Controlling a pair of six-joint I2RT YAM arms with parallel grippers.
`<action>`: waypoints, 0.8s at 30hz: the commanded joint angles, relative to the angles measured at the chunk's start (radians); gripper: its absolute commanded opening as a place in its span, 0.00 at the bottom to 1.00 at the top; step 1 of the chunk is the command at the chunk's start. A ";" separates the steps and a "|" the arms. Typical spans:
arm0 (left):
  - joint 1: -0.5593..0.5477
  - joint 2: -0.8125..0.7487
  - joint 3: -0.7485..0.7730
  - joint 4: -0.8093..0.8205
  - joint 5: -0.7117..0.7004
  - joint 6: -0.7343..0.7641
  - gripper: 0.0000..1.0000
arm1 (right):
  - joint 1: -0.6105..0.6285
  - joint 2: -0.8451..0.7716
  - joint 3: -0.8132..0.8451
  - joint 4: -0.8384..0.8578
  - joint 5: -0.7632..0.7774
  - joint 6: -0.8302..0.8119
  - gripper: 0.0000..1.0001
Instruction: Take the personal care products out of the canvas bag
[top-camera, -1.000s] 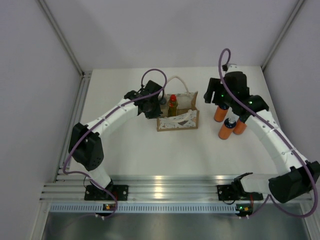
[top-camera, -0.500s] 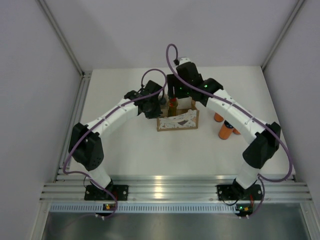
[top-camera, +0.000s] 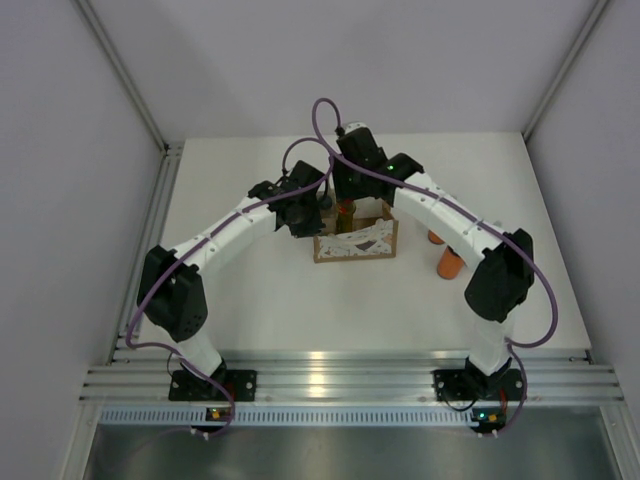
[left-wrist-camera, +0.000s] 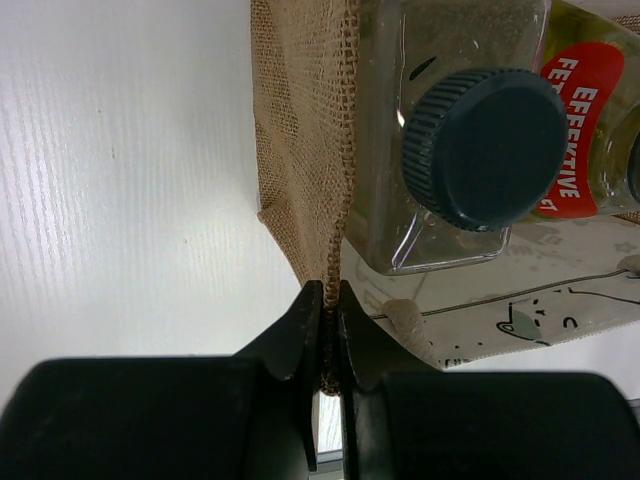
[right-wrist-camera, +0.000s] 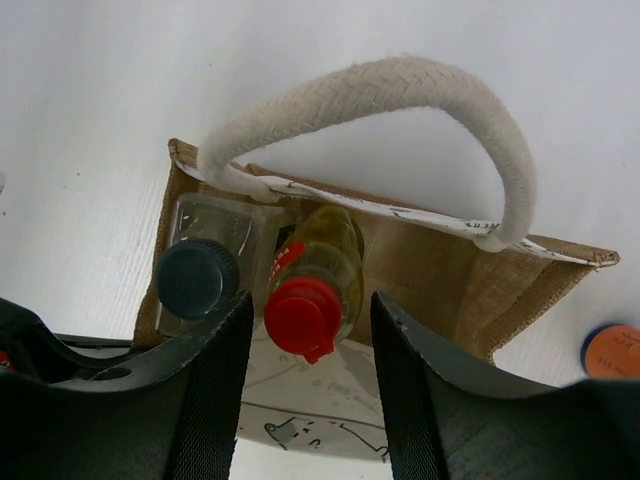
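Centrally on the surface (top-camera: 250, 290) stands the canvas bag (top-camera: 356, 242), holding a clear bottle (right-wrist-camera: 197, 278) with dark cap and, beside it, a yellow-green bottle (right-wrist-camera: 318, 262) with red cap. Left pincer (left-wrist-camera: 328, 300): closed tight on the bag's side edge. Right pincer (right-wrist-camera: 310, 310): spread wide either side of the red cap, gripping nothing. An orange bottle (top-camera: 450, 266) stands right of the bag, partly hidden by the right arm.

Top overhead, far; wrist views close, downward, sharing canvas bag (top-camera: 355, 243).
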 joint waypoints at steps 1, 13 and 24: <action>-0.003 -0.018 0.023 -0.036 0.000 0.016 0.07 | 0.018 0.009 0.037 -0.020 0.020 -0.004 0.49; -0.002 -0.028 0.019 -0.036 0.003 0.017 0.07 | 0.026 0.031 0.006 -0.018 0.031 -0.007 0.41; 0.007 -0.041 0.013 -0.036 0.000 0.020 0.07 | 0.027 0.029 -0.009 -0.018 0.035 -0.003 0.21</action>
